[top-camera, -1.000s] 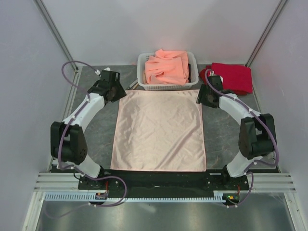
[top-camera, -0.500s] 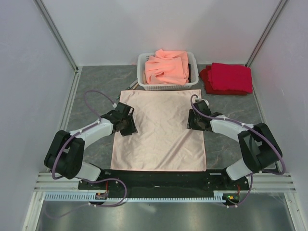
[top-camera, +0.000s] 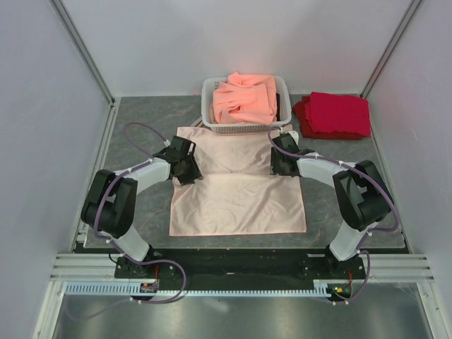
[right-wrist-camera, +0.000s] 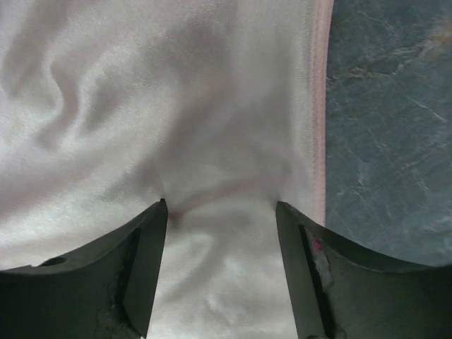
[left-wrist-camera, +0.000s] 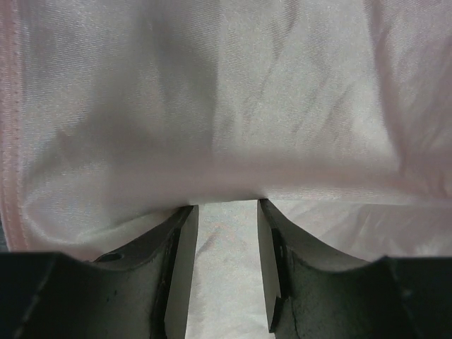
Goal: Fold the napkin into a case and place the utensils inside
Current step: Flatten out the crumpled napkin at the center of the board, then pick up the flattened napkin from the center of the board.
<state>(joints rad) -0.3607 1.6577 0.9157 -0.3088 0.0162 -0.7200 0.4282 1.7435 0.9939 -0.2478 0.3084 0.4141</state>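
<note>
- Napkin (top-camera: 236,201) (left-wrist-camera: 233,106) (right-wrist-camera: 176,106): pale pink cloth; spread on the table (top-camera: 141,120) on the near side of the basket (top-camera: 244,126), far edge just at the basket's front wall; a crease runs across it between the two grippers; rumpled at both side edges.
- Left gripper (top-camera: 189,169) (left-wrist-camera: 224,205): nearward and left of the basket, on the napkin's left edge; claw apart, cloth lying in the gap and ridged up ahead of the fingertips.
- Right gripper (top-camera: 281,164) (right-wrist-camera: 220,205): nearward of the basket's right corner, on the napkin's right hem; claw apart and wider, wrinkles gathering toward its tips.
- Utensils (top-camera: 195,123): slim pale pieces at the basket's near left corner; too small to tell apart.
- Basket: white, slotted; holds heaped orange-salmon cloths (top-camera: 244,99).
- Red cloths (top-camera: 335,115): folded stack just right of the basket.
</note>
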